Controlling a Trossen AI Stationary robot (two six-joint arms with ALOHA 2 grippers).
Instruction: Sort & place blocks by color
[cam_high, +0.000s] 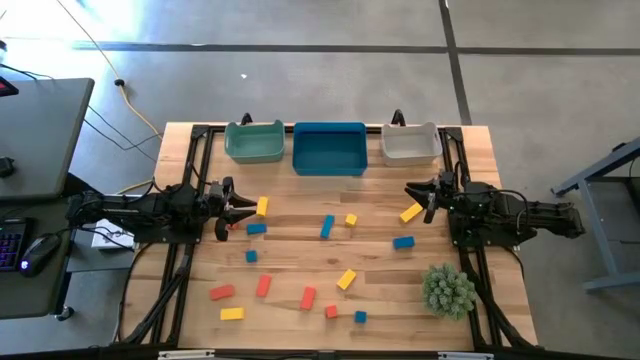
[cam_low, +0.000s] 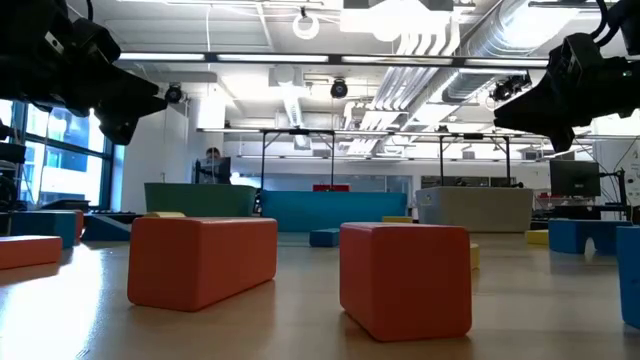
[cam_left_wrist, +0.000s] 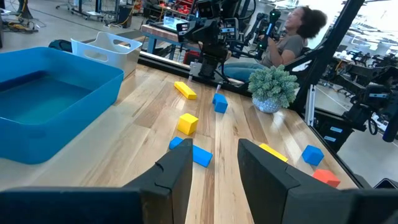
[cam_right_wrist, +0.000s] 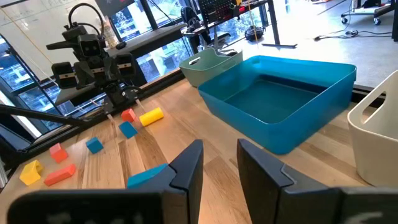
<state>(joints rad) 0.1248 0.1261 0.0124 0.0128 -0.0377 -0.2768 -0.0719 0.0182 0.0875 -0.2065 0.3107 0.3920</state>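
Observation:
Red, yellow and blue blocks lie scattered flat on the wooden table, among them a yellow bar (cam_high: 262, 206), a blue bar (cam_high: 327, 227), a yellow bar (cam_high: 411, 212) and a red bar (cam_high: 308, 298). My left gripper (cam_high: 235, 208) (cam_left_wrist: 214, 174) hovers open at the table's left side, next to the yellow bar and a blue block (cam_high: 256, 228). My right gripper (cam_high: 425, 195) (cam_right_wrist: 221, 165) hovers open at the right side, just beside the slanted yellow bar. Two red blocks (cam_low: 203, 258) (cam_low: 405, 275) fill the low view's foreground.
Three bins stand along the far edge: teal (cam_high: 254, 141), blue (cam_high: 329, 147) and grey-white (cam_high: 411, 144). A spiky green plant (cam_high: 448, 290) stands near the right near corner. A person (cam_left_wrist: 292, 37) sits beyond the table's right side. Bare wood lies between the bins and the blocks.

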